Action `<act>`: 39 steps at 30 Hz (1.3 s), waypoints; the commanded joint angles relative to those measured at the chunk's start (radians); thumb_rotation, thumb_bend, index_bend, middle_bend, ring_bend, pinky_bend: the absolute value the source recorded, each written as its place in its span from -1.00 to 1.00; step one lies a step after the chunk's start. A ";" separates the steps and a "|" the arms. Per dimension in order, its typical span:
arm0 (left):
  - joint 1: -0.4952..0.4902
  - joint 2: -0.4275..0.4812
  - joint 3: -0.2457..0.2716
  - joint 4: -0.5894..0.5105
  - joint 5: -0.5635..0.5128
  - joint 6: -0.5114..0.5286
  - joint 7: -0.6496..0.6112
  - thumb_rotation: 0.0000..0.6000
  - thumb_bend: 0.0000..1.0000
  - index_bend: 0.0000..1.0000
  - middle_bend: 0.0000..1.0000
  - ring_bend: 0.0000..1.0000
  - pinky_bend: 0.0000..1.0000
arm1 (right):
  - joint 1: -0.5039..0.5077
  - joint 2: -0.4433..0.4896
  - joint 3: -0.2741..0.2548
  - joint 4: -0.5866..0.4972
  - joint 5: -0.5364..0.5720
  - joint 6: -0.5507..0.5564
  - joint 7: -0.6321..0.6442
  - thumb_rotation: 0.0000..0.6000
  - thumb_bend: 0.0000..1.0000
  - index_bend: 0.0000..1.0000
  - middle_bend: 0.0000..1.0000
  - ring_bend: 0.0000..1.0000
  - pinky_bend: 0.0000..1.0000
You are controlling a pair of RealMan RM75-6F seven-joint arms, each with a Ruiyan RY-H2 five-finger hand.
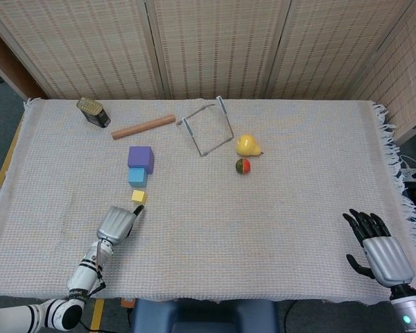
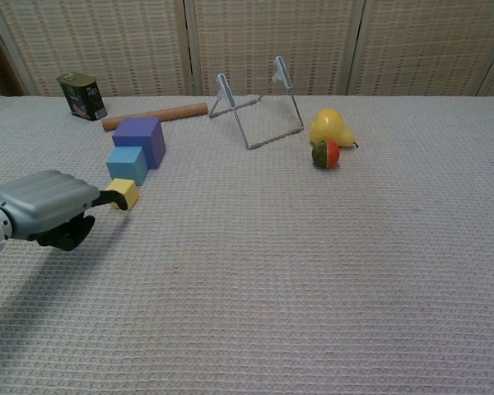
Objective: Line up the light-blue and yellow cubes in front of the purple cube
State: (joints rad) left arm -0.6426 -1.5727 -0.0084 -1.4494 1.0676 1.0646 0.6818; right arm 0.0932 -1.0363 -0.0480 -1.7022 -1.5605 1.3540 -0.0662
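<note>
The purple cube (image 1: 141,158) (image 2: 140,140) stands left of the table's middle. The light-blue cube (image 1: 137,176) (image 2: 127,164) sits right in front of it, touching it. A small yellow cube (image 1: 139,196) (image 2: 124,193) lies just in front of the light-blue one, slightly skewed. My left hand (image 1: 116,222) (image 2: 45,206) is low over the cloth in front of the yellow cube, fingers curled in, with one finger stretched out to the cube's near edge. It holds nothing. My right hand (image 1: 378,250) hovers at the front right corner with its fingers spread and empty.
At the back left are a tin (image 1: 93,112) and a wooden rod (image 1: 143,127). A wire stand (image 1: 208,127) stands behind the middle, with a yellow pear (image 1: 247,145) and a red-green ball (image 1: 243,166) to its right.
</note>
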 commanded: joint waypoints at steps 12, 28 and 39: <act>-0.004 -0.009 -0.018 0.029 -0.027 -0.017 0.034 1.00 0.60 -0.62 1.00 1.00 1.00 | 0.000 -0.001 0.002 -0.002 0.003 -0.001 -0.004 1.00 -0.80 -1.00 -1.00 -1.00 -1.00; -0.014 -0.026 -0.036 0.065 -0.033 -0.048 0.011 1.00 0.62 -0.68 1.00 1.00 1.00 | -0.002 0.003 0.002 -0.001 0.000 0.005 0.005 1.00 -0.80 -1.00 -1.00 -1.00 -1.00; -0.021 -0.036 -0.050 0.095 -0.055 -0.067 0.004 1.00 0.62 -0.68 1.00 1.00 1.00 | -0.003 0.003 0.003 -0.001 0.001 0.006 0.005 1.00 -0.80 -1.00 -1.00 -1.00 -1.00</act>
State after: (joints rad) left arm -0.6632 -1.6080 -0.0583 -1.3552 1.0137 0.9985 0.6857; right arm 0.0898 -1.0330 -0.0448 -1.7037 -1.5593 1.3602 -0.0619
